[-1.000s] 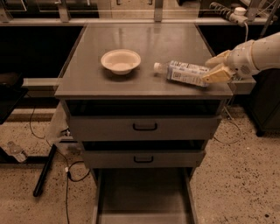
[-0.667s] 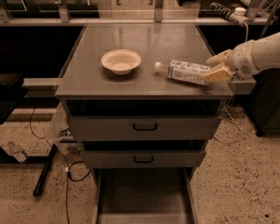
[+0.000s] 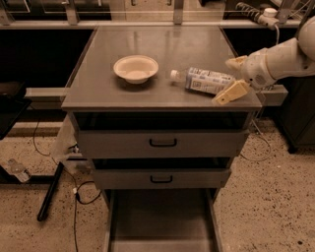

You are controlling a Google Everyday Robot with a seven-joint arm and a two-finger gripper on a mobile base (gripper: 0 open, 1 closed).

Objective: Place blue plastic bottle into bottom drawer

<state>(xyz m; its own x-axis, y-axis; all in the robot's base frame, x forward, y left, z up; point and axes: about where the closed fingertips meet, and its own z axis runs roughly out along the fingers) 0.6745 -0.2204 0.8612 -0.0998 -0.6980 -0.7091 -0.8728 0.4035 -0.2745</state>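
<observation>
This looks like a robotics lab or workshop. A white robot arm (image 3: 283,56) holds its gripper (image 3: 233,77), fingers spread, over the right edge of a grey metal drawer cabinet (image 3: 162,143). Well below and left of the jaws, loose cables (image 3: 75,206) trail across a speckled floor (image 3: 268,206). Beyond the jaws, a power strip (image 3: 253,12) lies by a metal rail (image 3: 147,23).

A pale round bowl (image 3: 136,68) sits upright on the grey surface (image 3: 162,44), well left of the fingers (image 3: 231,92), which are spread apart near the surface's right edge. Two grey drawer fronts (image 3: 123,143) with black handles lie below and left of the fingers. A black cable (image 3: 75,206) trails across the speckled floor (image 3: 266,206) further down-left.
</observation>
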